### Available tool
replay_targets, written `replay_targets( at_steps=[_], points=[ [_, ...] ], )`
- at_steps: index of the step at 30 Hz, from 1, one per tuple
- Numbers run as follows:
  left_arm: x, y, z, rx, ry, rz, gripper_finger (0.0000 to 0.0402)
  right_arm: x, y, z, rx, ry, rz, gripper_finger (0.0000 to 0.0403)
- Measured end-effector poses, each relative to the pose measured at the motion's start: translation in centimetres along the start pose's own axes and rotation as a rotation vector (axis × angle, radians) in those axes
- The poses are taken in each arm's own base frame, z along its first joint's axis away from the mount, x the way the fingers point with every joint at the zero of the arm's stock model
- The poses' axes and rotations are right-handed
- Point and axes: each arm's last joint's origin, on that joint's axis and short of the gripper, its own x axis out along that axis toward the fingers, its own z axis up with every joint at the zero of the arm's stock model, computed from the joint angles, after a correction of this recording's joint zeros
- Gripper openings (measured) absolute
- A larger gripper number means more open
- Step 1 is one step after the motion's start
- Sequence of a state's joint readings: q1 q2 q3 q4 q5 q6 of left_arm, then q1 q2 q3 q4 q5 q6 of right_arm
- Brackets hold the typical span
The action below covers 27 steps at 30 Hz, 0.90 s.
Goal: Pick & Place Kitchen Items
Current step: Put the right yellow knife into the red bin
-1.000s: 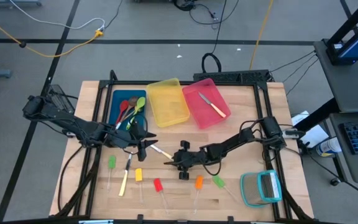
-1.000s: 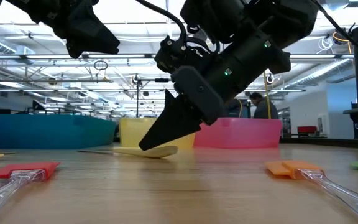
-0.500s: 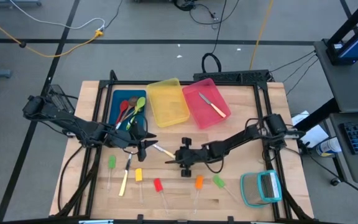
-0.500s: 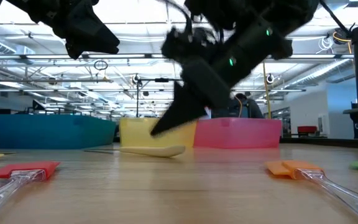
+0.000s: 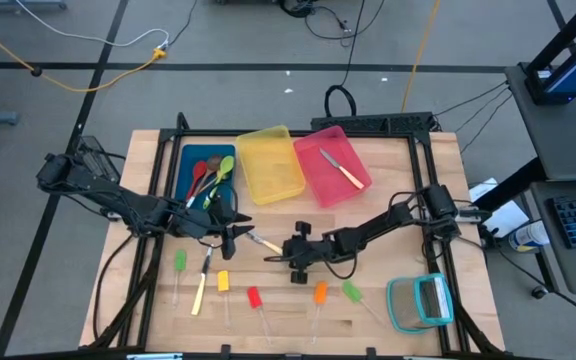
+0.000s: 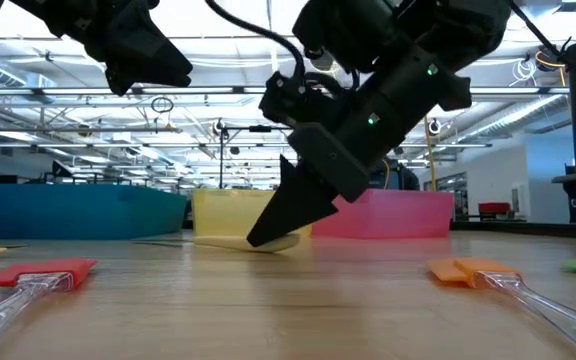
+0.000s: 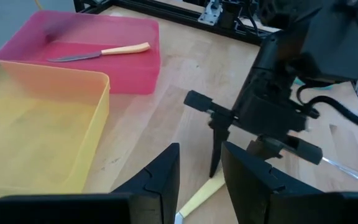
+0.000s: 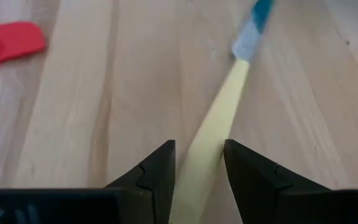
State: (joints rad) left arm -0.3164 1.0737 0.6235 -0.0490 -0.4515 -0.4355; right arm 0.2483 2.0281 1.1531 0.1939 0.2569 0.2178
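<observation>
High view, read from nine o'clock to three: the left gripper (image 5: 230, 238) waits just below the blue bin (image 5: 183, 160), its fingers (image 7: 160, 177) parted and holding nothing. Below it, toward seven o'clock, lie a green-headed stick (image 5: 180, 261), a yellow-handled knife (image 5: 200, 292), a yellow-headed stick (image 5: 223, 281) and a red-headed stick (image 5: 254, 297). At table centre a second knife (image 5: 260, 242) lies flat between the two arms. The right gripper (image 5: 290, 256) has its tips down over that knife's handle; in the right wrist view the pale handle (image 8: 211, 140) runs up between the two parted fingers (image 8: 154, 177), which straddle it without clamping it. Further toward four o'clock sit an orange-headed stick (image 5: 319, 293) and a green-headed one (image 5: 352, 292). At twelve o'clock, the pink bin (image 5: 313, 180) already holds one knife (image 5: 340, 167).

The risk, as I judge it: the handle is thin and flat on the wood, so closing fingers could skid it sideways or pinch only an edge, letting it pivot and drop. The left gripper stands near, so a wide lift could also clip it.
</observation>
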Motion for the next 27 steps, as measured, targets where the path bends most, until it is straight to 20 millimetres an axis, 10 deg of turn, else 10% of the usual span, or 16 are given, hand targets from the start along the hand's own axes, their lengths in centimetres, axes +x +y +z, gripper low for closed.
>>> replay_targets(
  at_steps=[27],
  points=[
    [0.0, 0.0, 0.0, 0.001, 0.001, -0.001, 0.0122, 0.3, -1.7, -0.7, 0.106, 0.018, -0.033, 0.0074]
  ],
)
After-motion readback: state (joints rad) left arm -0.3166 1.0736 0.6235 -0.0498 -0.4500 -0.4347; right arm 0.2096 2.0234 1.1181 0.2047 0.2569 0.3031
